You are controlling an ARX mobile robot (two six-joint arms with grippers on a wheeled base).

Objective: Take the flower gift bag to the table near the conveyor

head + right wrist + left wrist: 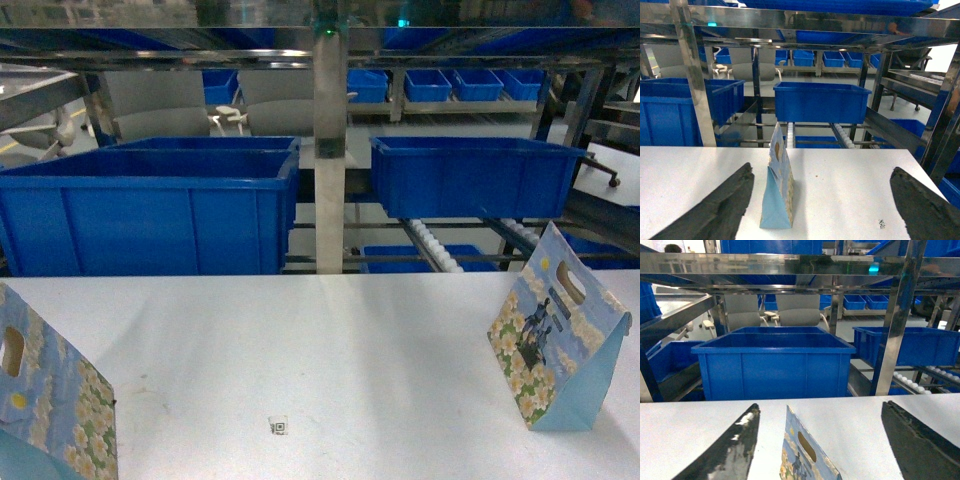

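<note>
No brand name or readable writing shows anywhere; the only label is a tiny square code sticker [278, 426] near the front edge of the large flat white table [320, 350], its pattern too small to read.

The flower gift bag [553, 340], glossy paper printed with white daisies, blue sky and a dark figure, stands upright near the table's right edge, its oval handle slot up top and a plain light-blue triangular side panel facing front. A second flower-printed paper bag [45, 400] sits at the front left corner, cut off by the frame.

My right pincer [822, 205] is spread wide, released, its two dark textured fingers [715, 210] apart above the table; the first bag stands just inside my left-hand finger, touching neither. My left pincer [820, 445] is likewise open, and the second bag's top pokes up between its fingers [730, 450], ungripped.

The head view shows neither pincer. My right wrist view alone shows the table's right edge and a small dark mark [881, 223] by it.

Beyond the far edge rises the conveyor [329, 140], polished stainless-steel racking with sloped tracks of small white rollers [440, 250], carrying large moulded blue plastic bins [150, 210].
</note>
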